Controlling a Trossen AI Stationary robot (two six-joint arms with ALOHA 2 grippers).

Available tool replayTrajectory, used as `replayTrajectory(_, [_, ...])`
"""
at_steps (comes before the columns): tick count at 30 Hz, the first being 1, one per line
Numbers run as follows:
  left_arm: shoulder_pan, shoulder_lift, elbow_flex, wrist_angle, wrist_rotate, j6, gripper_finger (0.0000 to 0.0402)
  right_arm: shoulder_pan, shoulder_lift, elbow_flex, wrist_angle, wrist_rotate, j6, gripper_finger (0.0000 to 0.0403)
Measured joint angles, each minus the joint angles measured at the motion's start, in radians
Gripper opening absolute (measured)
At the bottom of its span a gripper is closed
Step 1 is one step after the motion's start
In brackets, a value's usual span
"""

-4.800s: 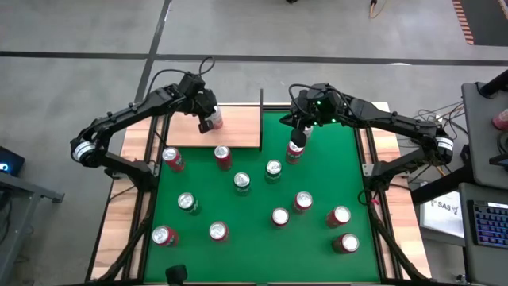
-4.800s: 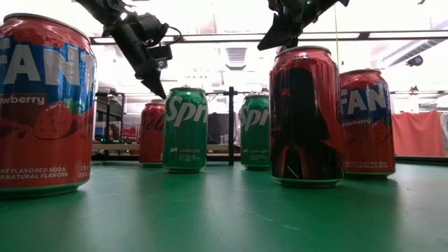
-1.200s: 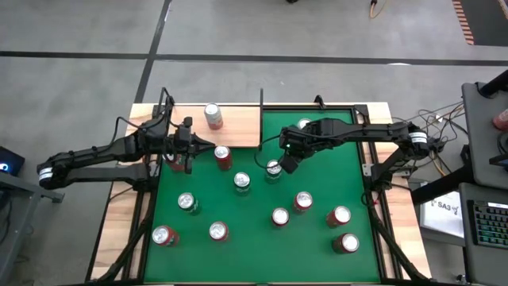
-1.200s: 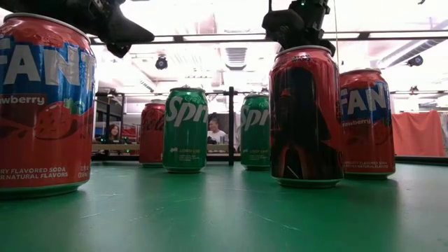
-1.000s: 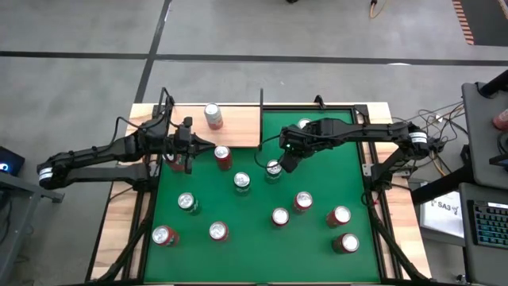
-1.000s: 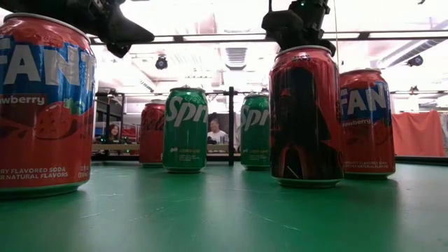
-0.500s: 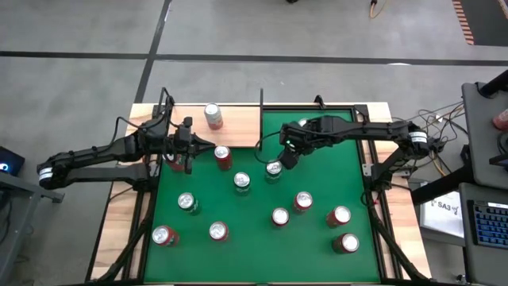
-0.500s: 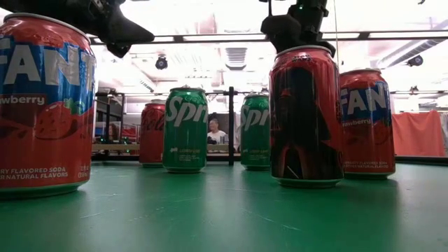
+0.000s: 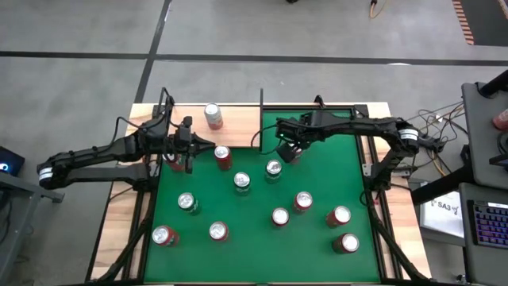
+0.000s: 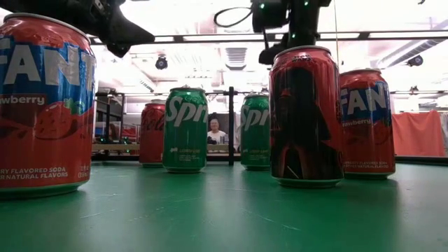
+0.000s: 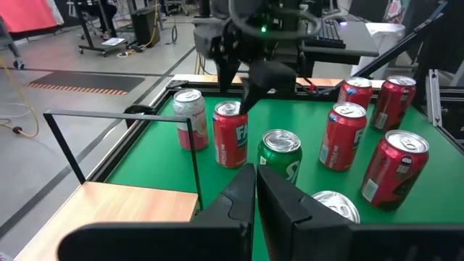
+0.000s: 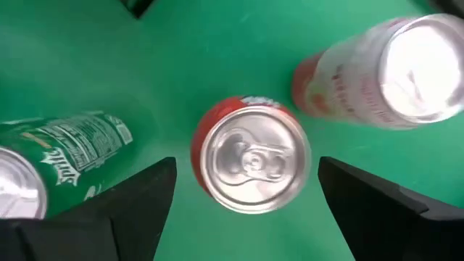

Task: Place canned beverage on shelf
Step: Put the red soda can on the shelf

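The shelf (image 9: 214, 125), a pale wood panel with thin black upright rods, sits at the far left corner of the desk (image 9: 333, 183), beside the green felt. 1 pale pink can (image 9: 213, 116) stands upright on the shelf, near its far edge. The right hand (image 9: 287, 151) hovers over the far middle of the felt, just right of the shelf's right edge, with its fingers (image 12: 123, 199) spread wide and gripping nothing. In the right wrist view it looks straight down on a red can (image 12: 250, 154) standing upright between the 2 fingers without touching either, with a pale can (image 12: 384, 76) just beside it and a green can (image 12: 61, 152) on the other side. The left hand (image 9: 190, 148) is closed with its 2 dark fingers (image 11: 243, 192) pressed together and empty; it hangs at the felt's left edge, just in front of the shelf's near edge, beside a red can (image 9: 223, 156). Other cans stand upright and apart across the felt: a green one (image 9: 274, 168) just in front of the right hand, another green one (image 9: 242, 182) near the middle, and several more toward the near edge, among them 2 red ones (image 9: 340, 215) close to the near right corner. In the low view a strawberry soda can (image 10: 43, 105) fills the left side, with a dark red can (image 10: 304, 115) nearer the middle.
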Motion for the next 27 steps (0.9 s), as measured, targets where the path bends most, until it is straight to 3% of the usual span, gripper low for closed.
replayTrajectory(11, [0.0, 0.002, 0.0, 0.0, 0.0, 0.0, 0.0, -0.005, 0.107, 0.002, -0.002, -0.007, -0.005, 0.0327])
replayTrajectory(15, [0.0, 0.004, 0.0, 0.001, 0.0, 0.0, 0.0, -0.005, 0.104, 0.002, 0.0, -0.001, -0.002, 0.0322])
replayTrajectory(20, [0.0, 0.008, 0.0, 0.001, -0.001, 0.0, 0.0, -0.005, 0.09, -0.001, -0.001, 0.0, 0.014, 0.0282])
replayTrajectory(27, [0.0, 0.014, 0.0, 0.001, 0.0, -0.005, 0.0, -0.005, 0.077, -0.002, -0.007, -0.003, 0.017, 0.0282])
